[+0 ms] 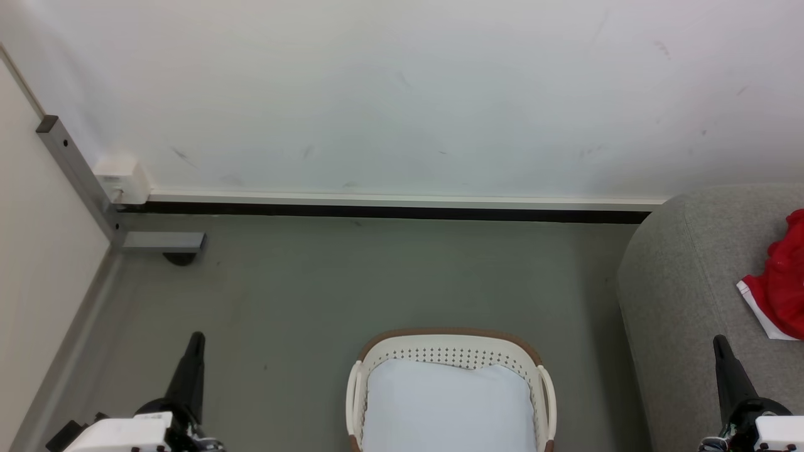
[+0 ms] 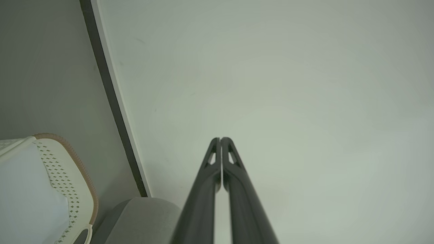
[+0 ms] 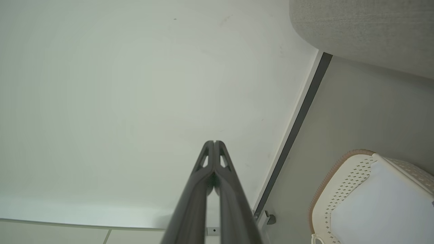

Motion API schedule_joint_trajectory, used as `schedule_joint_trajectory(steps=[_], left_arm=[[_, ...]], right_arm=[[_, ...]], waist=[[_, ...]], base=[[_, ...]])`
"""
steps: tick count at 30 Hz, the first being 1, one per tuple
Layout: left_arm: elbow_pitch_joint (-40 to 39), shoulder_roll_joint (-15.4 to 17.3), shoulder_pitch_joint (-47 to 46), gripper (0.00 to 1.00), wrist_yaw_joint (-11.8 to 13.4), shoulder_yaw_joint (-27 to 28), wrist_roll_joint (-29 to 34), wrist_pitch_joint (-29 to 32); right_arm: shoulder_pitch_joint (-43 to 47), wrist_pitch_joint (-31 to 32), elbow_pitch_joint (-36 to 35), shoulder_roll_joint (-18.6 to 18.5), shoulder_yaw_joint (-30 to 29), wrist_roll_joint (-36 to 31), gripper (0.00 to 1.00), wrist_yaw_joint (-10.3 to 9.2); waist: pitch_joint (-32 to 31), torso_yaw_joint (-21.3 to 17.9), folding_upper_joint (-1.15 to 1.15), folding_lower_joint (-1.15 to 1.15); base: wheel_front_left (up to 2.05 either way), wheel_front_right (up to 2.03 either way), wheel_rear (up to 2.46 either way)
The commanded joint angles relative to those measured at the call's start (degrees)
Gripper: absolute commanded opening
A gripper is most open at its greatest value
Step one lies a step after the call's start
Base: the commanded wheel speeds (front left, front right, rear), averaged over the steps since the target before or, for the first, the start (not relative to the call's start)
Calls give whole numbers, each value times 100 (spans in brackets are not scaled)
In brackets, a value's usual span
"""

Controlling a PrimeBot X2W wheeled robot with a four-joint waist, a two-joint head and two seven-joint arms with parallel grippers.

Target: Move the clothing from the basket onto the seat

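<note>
Step in hand: as I judge it, the carrying is over, or very nearly, since nothing red shows in the basket and the red cloth lies on the seat
Next move: it calls for a look at the basket's near end, which the head view cuts off; if a piece hides there, I must open a claw, reach down into the basket and pinch the fabric
My left claw (image 1: 196, 342): low at the left above the grey floor (image 1: 301, 282), its two long dark fingers pressed together, holding nothing
Oval cream-white plastic basket with perforated walls and a brown rim (image 1: 452, 334): on the floor between my claws, its white bottom bare where I can see it
Large light grey fabric sofa seat (image 1: 678, 282): right of the basket, against the pale wall (image 1: 402, 94)
Bright red soft clothing with white trim (image 1: 785, 276): crumpled in a heap on the seat at the right edge, partly out of frame, well apart from the basket
My right claw (image 1: 720, 344): low at the right in front of the seat, fingers closed tip to tip, nothing in them
</note>
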Motion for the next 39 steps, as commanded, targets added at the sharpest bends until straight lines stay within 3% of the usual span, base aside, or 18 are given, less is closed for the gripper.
schedule_joint_trajectory(steps=[1, 39], left_arm=[[-36, 10, 65, 0, 6, 33, -127, 43], [-41, 9, 67, 0, 6, 40, -205, 62]], right_arm=[[-75, 49, -44, 8, -38, 158, 0, -12], [-77, 65, -42, 7, -42, 193, 0, -12]], waist=[[3, 2, 0, 0], [7, 5, 0, 0]], base=[[0, 0, 0], [0, 0, 0]])
